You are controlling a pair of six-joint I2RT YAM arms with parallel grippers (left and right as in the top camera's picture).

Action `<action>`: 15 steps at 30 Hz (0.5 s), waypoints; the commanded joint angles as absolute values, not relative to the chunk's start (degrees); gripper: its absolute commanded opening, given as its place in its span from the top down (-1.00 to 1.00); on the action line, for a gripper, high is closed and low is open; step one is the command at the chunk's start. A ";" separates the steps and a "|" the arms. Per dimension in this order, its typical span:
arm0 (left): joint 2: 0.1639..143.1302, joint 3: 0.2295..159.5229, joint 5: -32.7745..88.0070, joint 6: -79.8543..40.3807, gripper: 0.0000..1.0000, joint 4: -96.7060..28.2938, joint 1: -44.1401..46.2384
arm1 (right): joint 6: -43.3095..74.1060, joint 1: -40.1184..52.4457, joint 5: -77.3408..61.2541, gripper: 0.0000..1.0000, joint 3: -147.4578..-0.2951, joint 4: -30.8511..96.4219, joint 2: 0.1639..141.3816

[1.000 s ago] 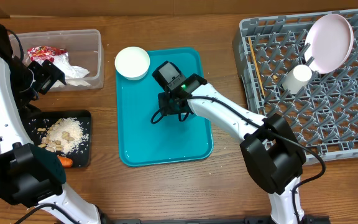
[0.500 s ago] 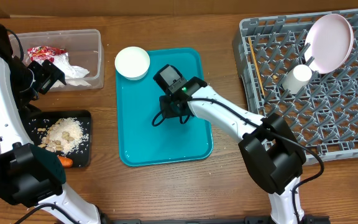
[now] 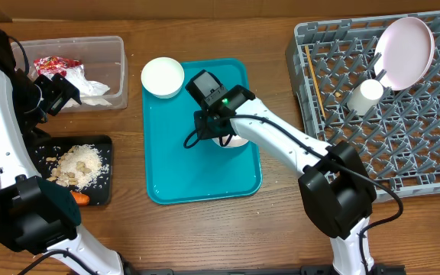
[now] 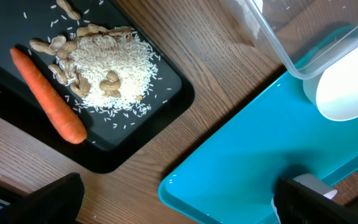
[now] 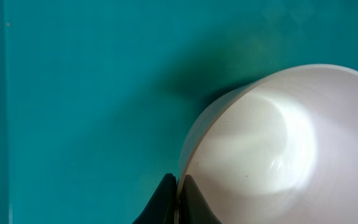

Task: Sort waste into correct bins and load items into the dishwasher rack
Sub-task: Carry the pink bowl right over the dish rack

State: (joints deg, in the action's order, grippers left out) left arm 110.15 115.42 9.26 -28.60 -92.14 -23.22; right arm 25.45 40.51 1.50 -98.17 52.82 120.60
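Observation:
My right gripper [image 3: 218,131] is shut on the rim of a white bowl [image 3: 233,140] over the teal tray [image 3: 174,172]. In the right wrist view the fingertips [image 5: 179,202] pinch the bowl's edge [image 5: 278,162]. A second white bowl [image 3: 163,77] sits at the tray's far left corner. My left gripper [image 3: 56,92] is open and empty [image 4: 179,205], between the clear tub [image 3: 109,50] and the black tray [image 3: 105,191]. The tub holds a red wrapper [image 3: 50,64] and a napkin [image 3: 92,86]. The black tray holds rice [image 4: 114,71] and a carrot [image 4: 48,96].
The grey rack [image 3: 403,153] at the right holds a pink plate [image 3: 405,52], a white cup [image 3: 365,95] and a wooden stick [image 3: 315,80]. Bare wooden table lies between the tray and the rack.
My right gripper has risen slightly, and the white bowl it grips now shows beneath it. The left arm has not moved.

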 commanded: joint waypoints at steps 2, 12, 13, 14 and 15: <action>108.64 115.22 9.47 -29.39 -1.00 -92.23 -22.81 | 25.47 38.70 0.12 0.92 -104.44 57.34 114.59; 108.64 115.22 9.45 -29.39 -1.00 -92.23 -22.81 | 19.14 15.20 -22.15 0.92 -105.71 62.26 98.80; 108.64 115.22 9.47 -29.39 -0.99 -92.23 -22.81 | 17.63 10.83 -26.55 0.92 -105.71 63.02 98.32; 108.64 115.22 9.47 -29.39 -0.99 -92.23 -22.81 | 16.43 7.70 -30.06 0.92 -105.71 63.68 98.30; 108.64 115.22 9.47 -29.39 -0.99 -92.23 -22.81 | 14.59 3.77 -34.96 0.92 -105.56 64.51 98.32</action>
